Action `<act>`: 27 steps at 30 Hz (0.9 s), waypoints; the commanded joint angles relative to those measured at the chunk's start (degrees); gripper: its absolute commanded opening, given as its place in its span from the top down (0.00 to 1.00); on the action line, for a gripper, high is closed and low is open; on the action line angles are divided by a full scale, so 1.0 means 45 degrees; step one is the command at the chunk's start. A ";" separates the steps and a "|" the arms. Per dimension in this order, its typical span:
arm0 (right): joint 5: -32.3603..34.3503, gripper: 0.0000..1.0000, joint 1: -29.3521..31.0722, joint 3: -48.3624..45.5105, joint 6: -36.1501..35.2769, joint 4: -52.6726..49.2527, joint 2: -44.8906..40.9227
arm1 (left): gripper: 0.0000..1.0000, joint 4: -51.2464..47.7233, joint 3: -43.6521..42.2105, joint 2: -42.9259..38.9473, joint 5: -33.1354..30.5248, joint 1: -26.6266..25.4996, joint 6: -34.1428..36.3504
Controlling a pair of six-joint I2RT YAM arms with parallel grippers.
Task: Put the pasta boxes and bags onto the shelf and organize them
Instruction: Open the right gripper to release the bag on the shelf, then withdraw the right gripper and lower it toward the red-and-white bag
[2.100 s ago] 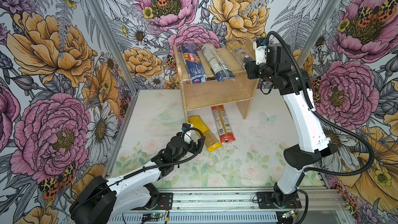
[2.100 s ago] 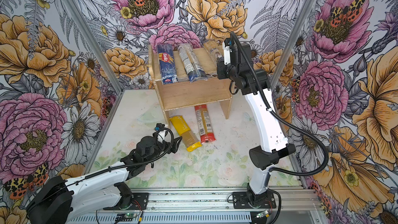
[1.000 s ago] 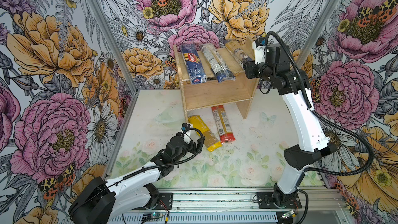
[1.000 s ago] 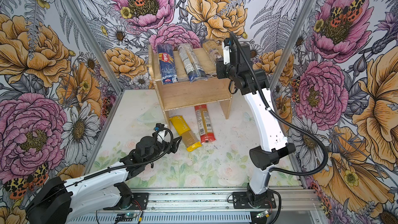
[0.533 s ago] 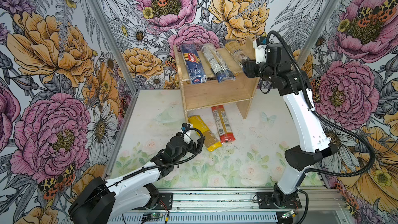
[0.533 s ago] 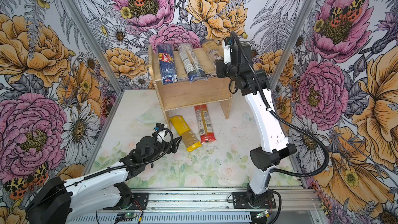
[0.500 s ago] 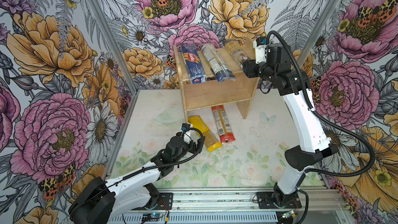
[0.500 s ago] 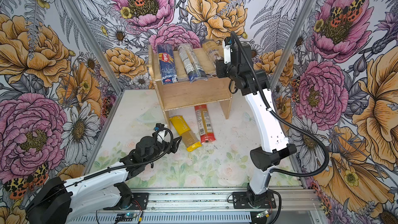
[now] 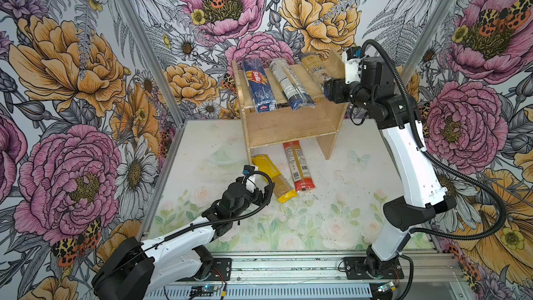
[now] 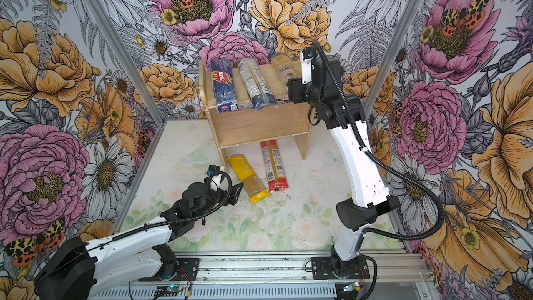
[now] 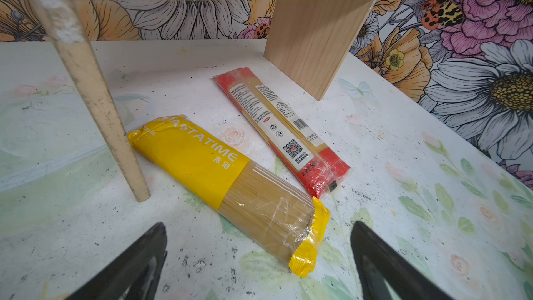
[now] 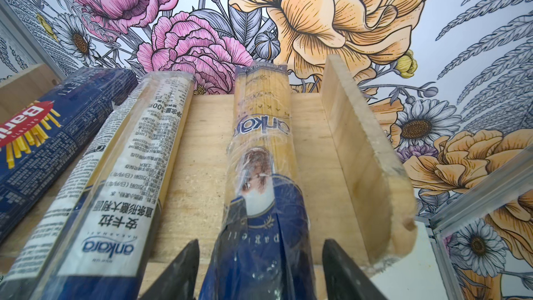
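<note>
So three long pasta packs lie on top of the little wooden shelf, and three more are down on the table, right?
Not quite: only two lie on the table, the yellow-ended spaghetti bag and the red-ended spaghetti bag, as the left wrist view shows.

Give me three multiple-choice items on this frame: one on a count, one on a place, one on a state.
1. How many packs lie on top of the shelf? A) two B) five C) three
2. Where is the red pack? A) on the shelf B) on the table, beside the yellow pack C) leaning on a wall
3. The left fingers are: A) open, empty B) shut on a pack C) shut, empty

Key: C, three long packs lie side by side up there; B, it lies flat with its far end under the shelf; A, both fingers stand wide apart, gripping nothing.
</note>
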 commanded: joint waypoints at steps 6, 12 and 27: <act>-0.0869 0.28 -0.0085 0.0290 0.0066 0.0356 -0.0933 | 0.01 -0.0110 0.0155 -0.0181 -0.0050 -0.0111 0.0124; -0.1666 0.27 -0.0057 -0.0889 0.0435 0.0395 -0.2118 | 0.01 -0.0343 0.0188 -0.0303 -0.0385 -0.0111 -0.0041; -0.2634 0.25 0.0041 -0.9532 0.1762 0.2400 -0.7462 | 0.01 -0.0326 0.0316 0.0169 -0.0316 -0.0206 -0.0428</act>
